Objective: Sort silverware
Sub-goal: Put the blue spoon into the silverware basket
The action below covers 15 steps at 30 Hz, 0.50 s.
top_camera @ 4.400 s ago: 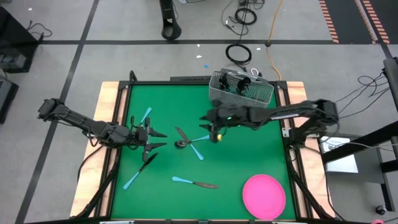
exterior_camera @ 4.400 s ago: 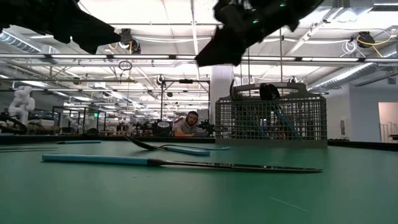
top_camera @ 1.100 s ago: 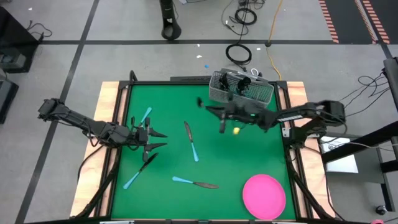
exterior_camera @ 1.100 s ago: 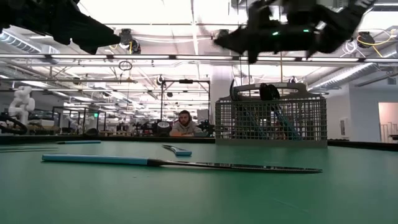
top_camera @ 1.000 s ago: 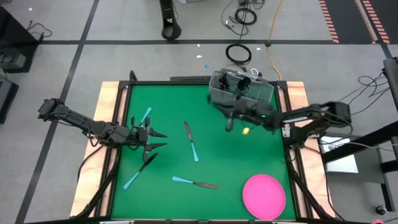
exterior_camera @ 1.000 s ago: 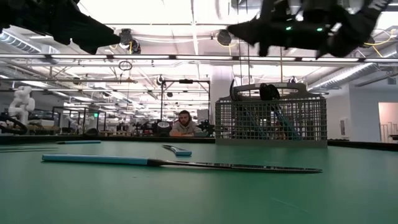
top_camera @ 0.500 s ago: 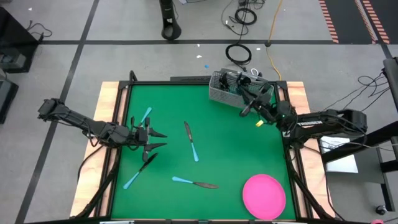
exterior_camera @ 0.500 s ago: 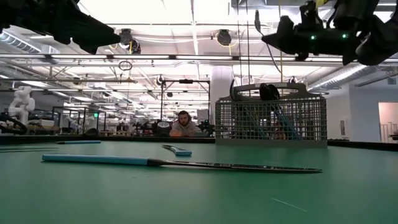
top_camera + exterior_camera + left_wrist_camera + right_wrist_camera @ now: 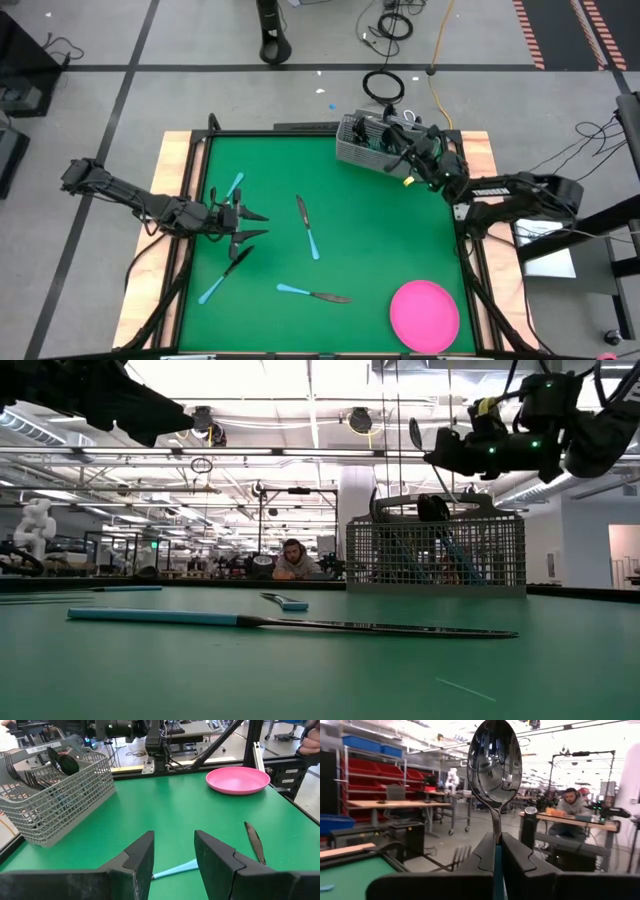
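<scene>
My right gripper (image 9: 405, 160) pinches a spoon (image 9: 494, 767) upright above the caddy (image 9: 385, 143), upper centre-right of the overhead frame. My left gripper (image 9: 248, 225) waits spread at centre-left, among loose silverware (image 9: 307, 226) on the green table (image 9: 380, 230).

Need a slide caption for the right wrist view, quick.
Right pincer shut on a spoon, bowl raised upright against the workshop background.
</scene>
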Motion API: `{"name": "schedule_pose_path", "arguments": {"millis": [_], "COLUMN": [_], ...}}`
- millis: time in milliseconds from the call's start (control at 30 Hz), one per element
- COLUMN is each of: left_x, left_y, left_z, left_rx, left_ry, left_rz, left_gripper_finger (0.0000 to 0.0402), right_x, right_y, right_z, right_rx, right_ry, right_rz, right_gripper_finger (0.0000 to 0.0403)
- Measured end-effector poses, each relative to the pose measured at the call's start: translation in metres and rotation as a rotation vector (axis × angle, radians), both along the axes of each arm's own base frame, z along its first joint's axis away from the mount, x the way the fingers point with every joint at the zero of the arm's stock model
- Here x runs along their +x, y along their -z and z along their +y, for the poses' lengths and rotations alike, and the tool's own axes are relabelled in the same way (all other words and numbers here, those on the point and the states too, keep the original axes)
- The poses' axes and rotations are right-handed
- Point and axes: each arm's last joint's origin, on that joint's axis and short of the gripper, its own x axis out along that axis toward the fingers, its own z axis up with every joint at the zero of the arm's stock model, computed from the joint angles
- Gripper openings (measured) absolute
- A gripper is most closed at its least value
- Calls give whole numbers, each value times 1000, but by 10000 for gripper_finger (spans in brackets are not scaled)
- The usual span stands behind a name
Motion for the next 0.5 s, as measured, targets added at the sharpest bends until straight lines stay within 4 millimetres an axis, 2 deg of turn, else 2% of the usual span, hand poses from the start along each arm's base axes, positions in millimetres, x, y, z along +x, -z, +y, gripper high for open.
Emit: {"name": "schedule_pose_path", "arguments": {"millis": [500], "left_x": [0], "left_y": [0], "left_z": [0], "left_rx": [0], "left_ry": [0], "left_rz": [1], "left_gripper_finger": [143], "right_x": [-5], "right_y": [10], "right_z": [-17], "right_rx": [-33], "right_ry": [98], "right_rz": [91], "right_gripper_finger": [0]}}
